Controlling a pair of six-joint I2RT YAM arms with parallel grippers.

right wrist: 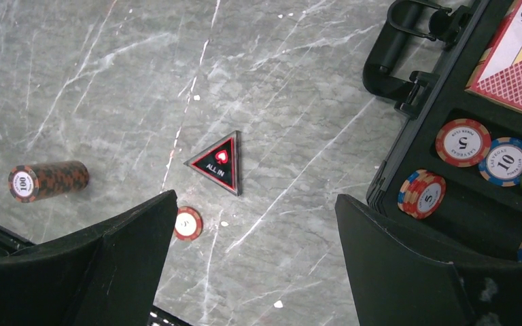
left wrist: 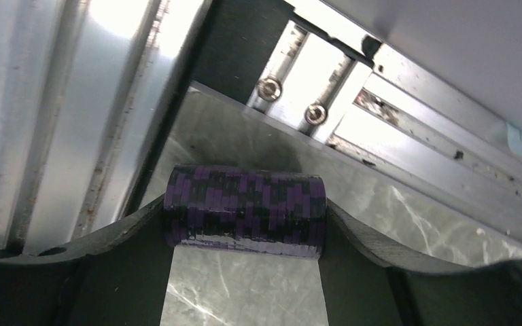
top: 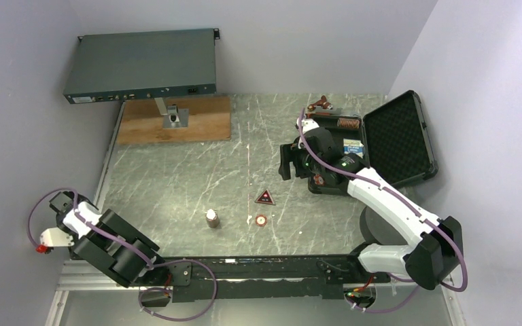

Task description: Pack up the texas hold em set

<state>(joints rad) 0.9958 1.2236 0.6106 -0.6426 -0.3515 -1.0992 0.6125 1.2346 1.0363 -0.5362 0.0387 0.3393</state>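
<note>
Open case (top: pixel 399 139): upper right of overhead frame; chips (right wrist: pixel 463 142) and cards (right wrist: pixel 520 71) inside.
Held: purple stack (left wrist: pixel 245 212), lying sideways, clamped between my left fingers (left wrist: pixel 102 278); lower left of overhead frame, well apart from case.
My right fingers (right wrist: pixel 95 272): spread wide, holding nothing, hovering beside case's left edge.
Loose on surface (top: pixel 177 183), mid-frame: brown stack (right wrist: pixel 47 180), all-in marker (right wrist: pixel 219 164), single chip (right wrist: pixel 187 223).
Estimate: partly packed; four items outstanding, case not yet shut.
</note>
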